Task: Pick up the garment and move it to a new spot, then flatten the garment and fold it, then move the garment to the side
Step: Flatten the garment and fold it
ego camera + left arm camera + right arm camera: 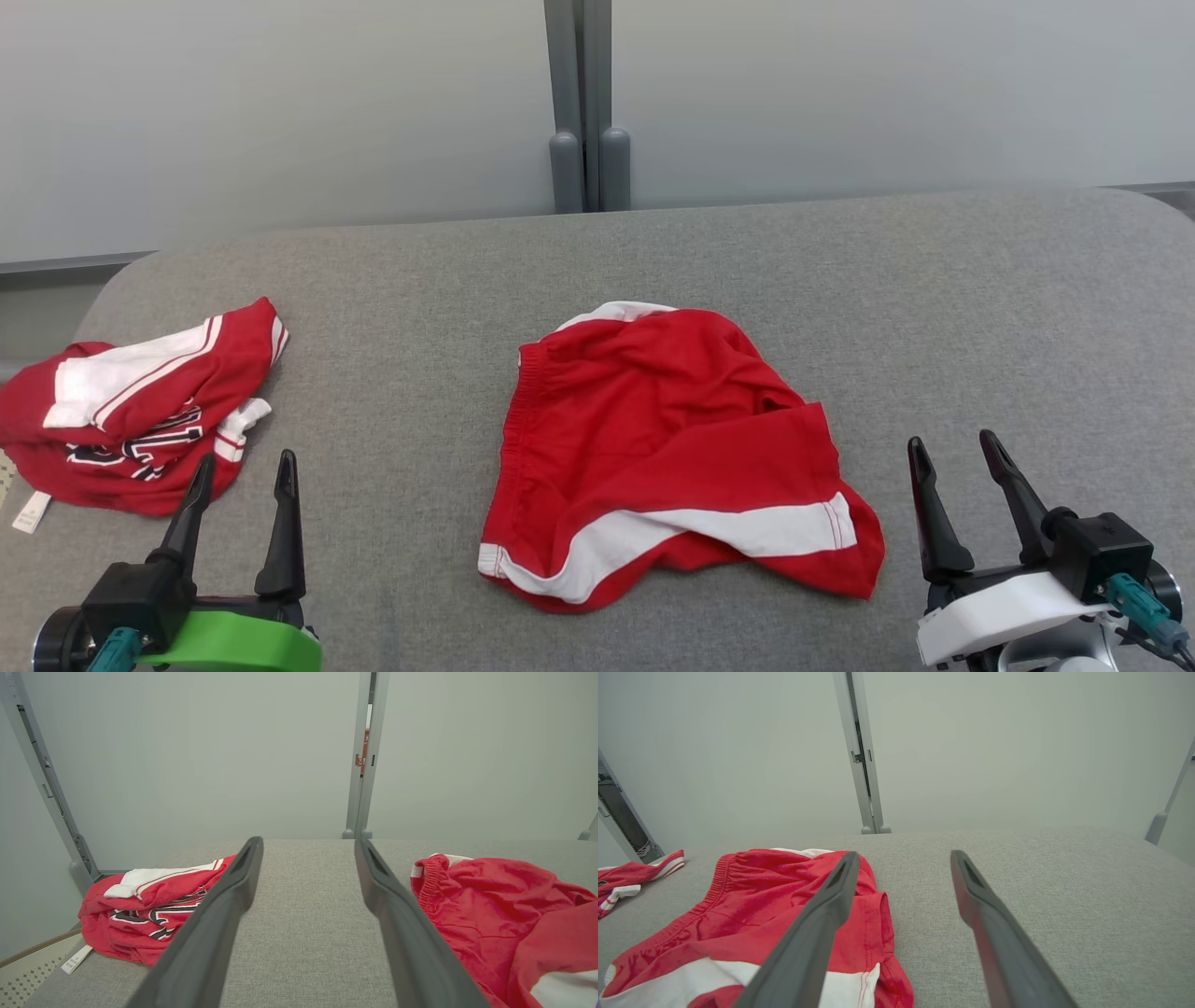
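The garment, red shorts with white side stripes and an elastic waistband, lies rumpled on the grey padded table at the centre. The same garment shows at the right of the left wrist view, and the garment lies at the lower left of the right wrist view. My left gripper is open at the lower left, apart from the shorts. Open too, my right gripper stands at the lower right, just off the shorts' right hem. Nothing is held in the left gripper or the right gripper.
A second red garment with white stripes and dark lettering lies bunched at the table's left edge, close to my left fingertips. A pale wall with a grey post rises behind the table. Bare grey surface stretches to the right.
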Motion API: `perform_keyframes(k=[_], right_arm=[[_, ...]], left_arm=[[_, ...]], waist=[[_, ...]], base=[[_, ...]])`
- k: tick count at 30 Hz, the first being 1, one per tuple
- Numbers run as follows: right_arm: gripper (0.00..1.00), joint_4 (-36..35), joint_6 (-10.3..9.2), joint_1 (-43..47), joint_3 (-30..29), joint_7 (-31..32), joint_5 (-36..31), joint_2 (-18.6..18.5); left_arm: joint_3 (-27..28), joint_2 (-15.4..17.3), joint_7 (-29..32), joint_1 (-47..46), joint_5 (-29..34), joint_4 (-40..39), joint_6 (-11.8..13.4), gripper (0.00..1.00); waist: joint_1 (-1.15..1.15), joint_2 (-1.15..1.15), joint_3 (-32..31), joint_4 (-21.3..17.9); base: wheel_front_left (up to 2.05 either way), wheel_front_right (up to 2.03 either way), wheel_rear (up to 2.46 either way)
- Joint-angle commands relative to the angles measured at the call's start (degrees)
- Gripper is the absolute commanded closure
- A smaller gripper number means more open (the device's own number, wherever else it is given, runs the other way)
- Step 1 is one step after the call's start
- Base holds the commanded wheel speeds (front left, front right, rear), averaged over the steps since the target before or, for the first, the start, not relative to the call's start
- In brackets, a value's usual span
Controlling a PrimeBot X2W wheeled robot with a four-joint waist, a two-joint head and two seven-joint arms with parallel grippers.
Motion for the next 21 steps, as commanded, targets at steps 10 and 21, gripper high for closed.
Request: perform_keyframes(k=[10,21], right_arm=[[0.0,-1.59,0.01,0.9,0.09,2.06,-1.35,0.33],[0.0,-2.12,0.01,1.29,-0.01,3.43,-1.55,0.49]], left_arm=[[0.46,-0.24,-0.01,-0.27,1.33,0.94,-1.0,0.0],[0.49,0.22,0.0,0.03,1.71,0.95,-0.68,0.0]], waist=[[0.0,0.0,-0.45,0.39],[0.0,0.0,-0.64,0.68]], base=[[0.0,0.0,0.0],[0.0,0.0,0.0]])
